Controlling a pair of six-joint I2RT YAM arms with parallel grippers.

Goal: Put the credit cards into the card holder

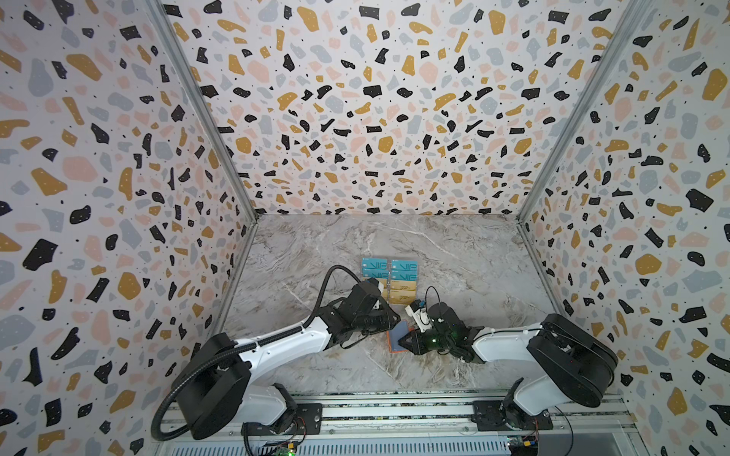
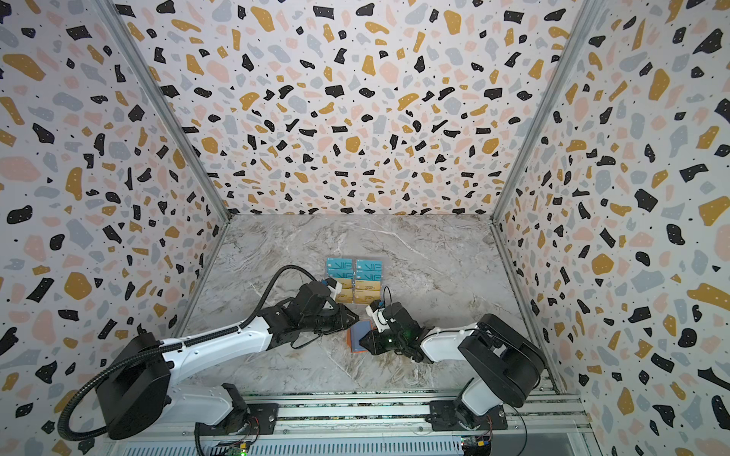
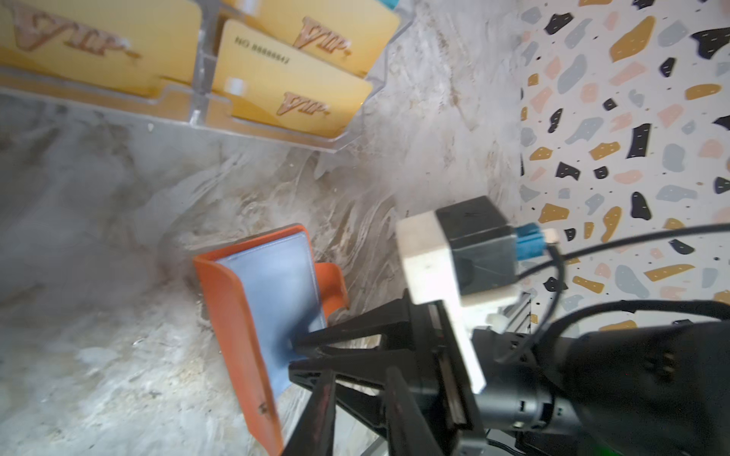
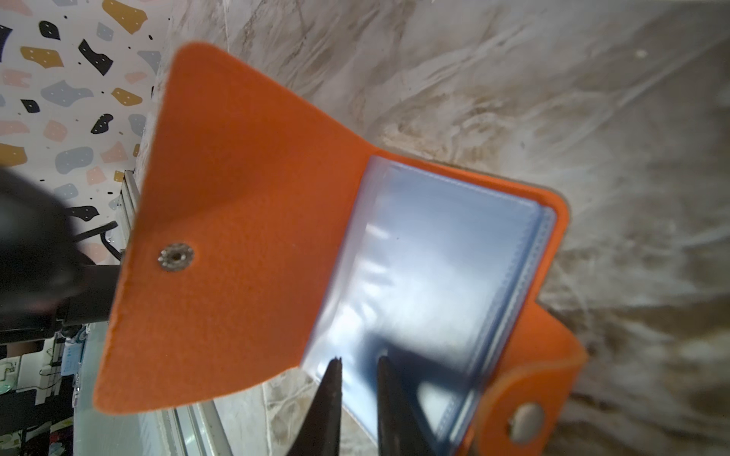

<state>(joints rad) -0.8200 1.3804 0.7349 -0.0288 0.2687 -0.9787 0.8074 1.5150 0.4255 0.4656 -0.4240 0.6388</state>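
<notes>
Where the left arm reaches over them in both top views, the gold credit cards are partly hidden; four teal show, gold seemingly four. The open orange card holder lies just before them, mid-desk, bare marble all round. The left tool hangs close by it; it is slightly open; whether still closing, I cannot tell. Left wrist view: three gold cards, cropped, in a clear rack; the right tool is slightly open at the holder's clear sleeves. Right wrist view: two snap halves, holder's corner cut off.
</notes>
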